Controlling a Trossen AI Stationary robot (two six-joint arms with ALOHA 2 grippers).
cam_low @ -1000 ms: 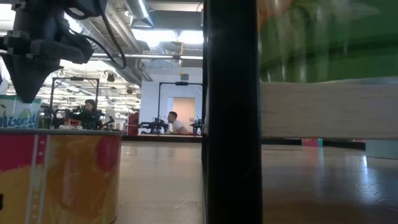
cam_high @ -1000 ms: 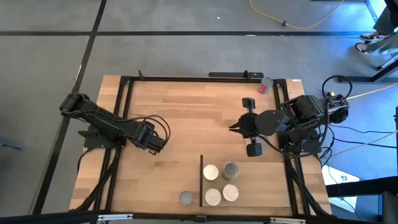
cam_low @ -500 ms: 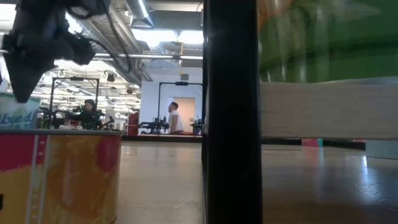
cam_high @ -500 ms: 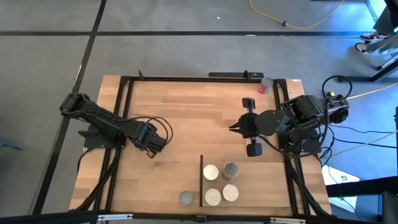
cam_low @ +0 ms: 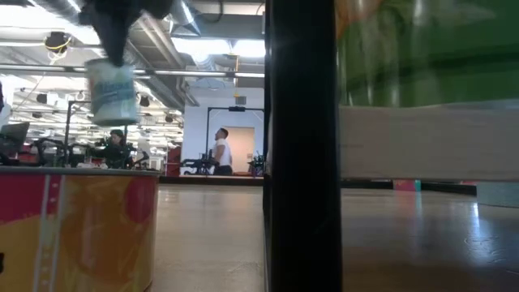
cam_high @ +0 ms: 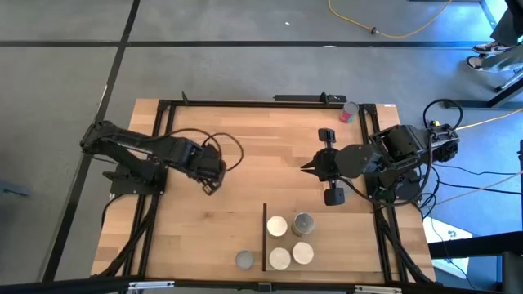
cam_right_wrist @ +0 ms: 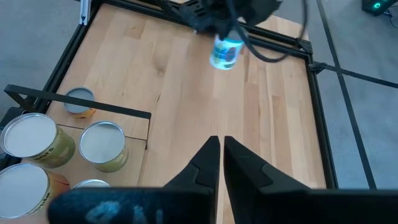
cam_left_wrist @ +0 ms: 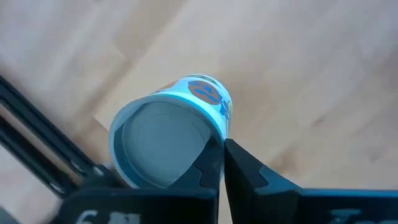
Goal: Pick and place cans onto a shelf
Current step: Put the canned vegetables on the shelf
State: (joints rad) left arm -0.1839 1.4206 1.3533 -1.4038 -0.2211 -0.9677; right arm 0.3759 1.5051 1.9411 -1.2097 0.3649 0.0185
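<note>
My left gripper (cam_high: 211,181) is shut on a small white and light-blue can (cam_low: 112,91) and holds it well above the table's left middle; the can also shows in the right wrist view (cam_right_wrist: 225,52). My right gripper (cam_right_wrist: 219,149) is shut and empty above the table's right middle (cam_high: 308,169). Several cans (cam_high: 277,226) (cam_high: 304,223) (cam_high: 303,252) stand on their bases on the light-wood shelf (cam_high: 331,241) at the near edge, right of its black strip (cam_high: 265,237). One grey-topped can (cam_high: 244,260) stands left of the strip. My left gripper holds the can by its rim (cam_left_wrist: 210,138), at one side of the round end that faces the wrist camera. The two fingers (cam_left_wrist: 239,163) stand close together there, with only a narrow gap. They come from above, and the can hangs below them, clear of the table.
Black frame rails (cam_high: 163,147) run along the table's left, right and far sides. A small red can (cam_high: 346,113) stands at the far right. In the low view a red and yellow can (cam_low: 77,227) and the shelf's black strip (cam_low: 300,146) stand close to the camera.
My left gripper has risen and gone toward the table's right edge, carrying the white and light-blue can. The can stood low at the left in the low view; it now hangs high and clear of the table.
</note>
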